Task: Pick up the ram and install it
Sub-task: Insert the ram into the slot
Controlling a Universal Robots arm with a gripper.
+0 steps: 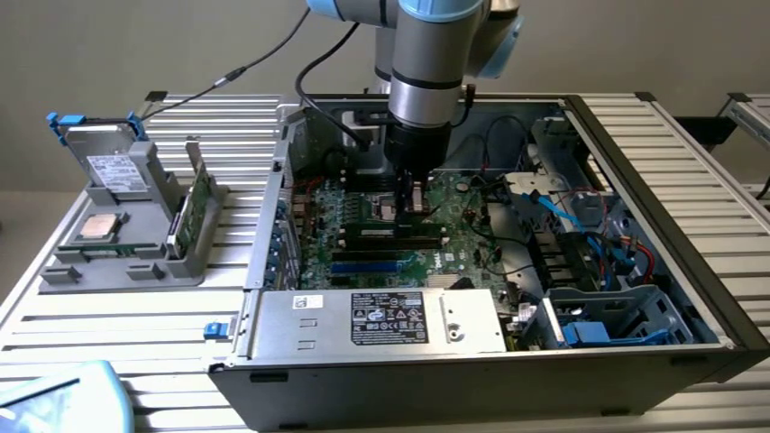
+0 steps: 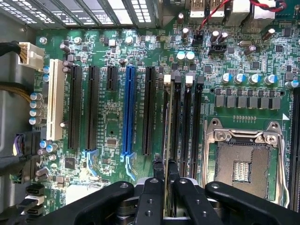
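The exterior view looks down from above and in front, at middling range, on the whole case [image 1: 481,388] and table [image 1: 121,316]. The wrist view faces straight down past the gripper [image 2: 165,171], close over the motherboard [image 2: 112,117], which lies at the exterior frame's centre.

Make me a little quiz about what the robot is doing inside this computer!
1. True or false: the tool is shut on the thin dark-green ram stick.
2. Which colour is the long plastic slot standing among black ones on the green motherboard? A red, B blue, C yellow.
3. Fill the gap: the grey parts holder stands on the exterior view's ___ of the open black computer case.
Key: 1 true; 2 B; 3 left.
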